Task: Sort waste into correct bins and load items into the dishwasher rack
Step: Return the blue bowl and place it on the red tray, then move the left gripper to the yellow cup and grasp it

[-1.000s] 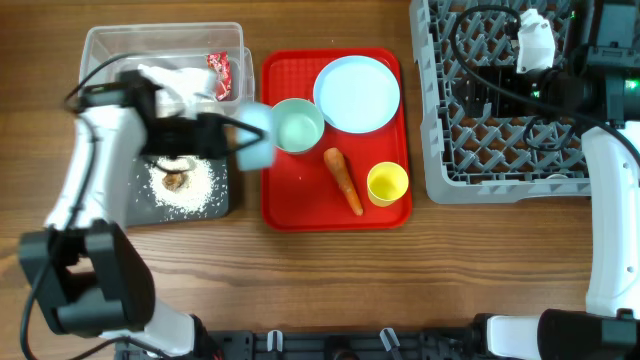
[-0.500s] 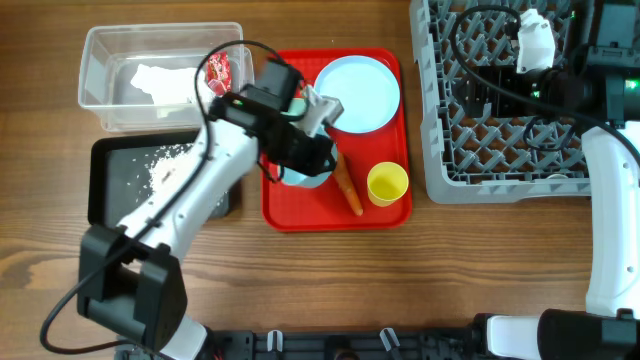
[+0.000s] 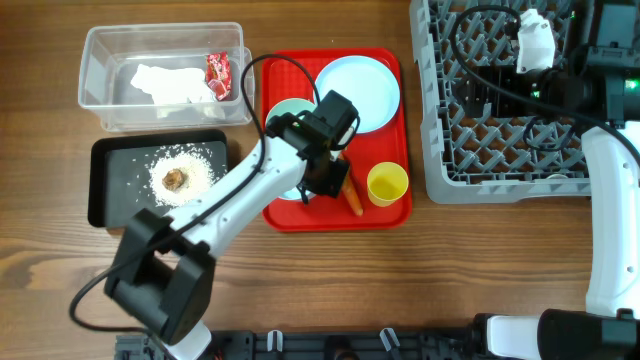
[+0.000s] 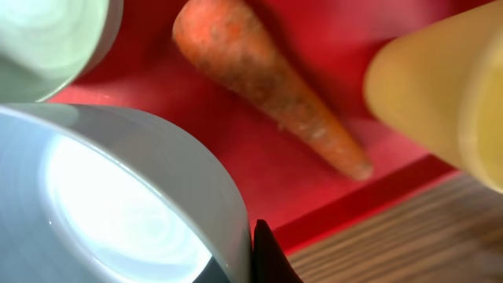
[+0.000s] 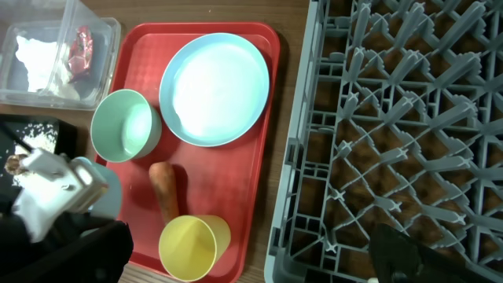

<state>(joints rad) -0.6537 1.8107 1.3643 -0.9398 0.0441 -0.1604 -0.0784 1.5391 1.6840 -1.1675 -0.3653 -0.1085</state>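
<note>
Blue bowl (image 4: 118,196), rim between left fingers (image 4: 269,259)

Carrot (image 3: 354,201) beside cup (image 3: 387,184) on tray (image 3: 300,62)

Robotics test bench: left arm (image 3: 230,200) and right arm (image 3: 610,200) at wooden table (image 3: 400,290)

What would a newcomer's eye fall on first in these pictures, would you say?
The left gripper, stretched over the central red tray, clamps the blue bowl beside the carrot. The big grey rack fills the right side.
</note>
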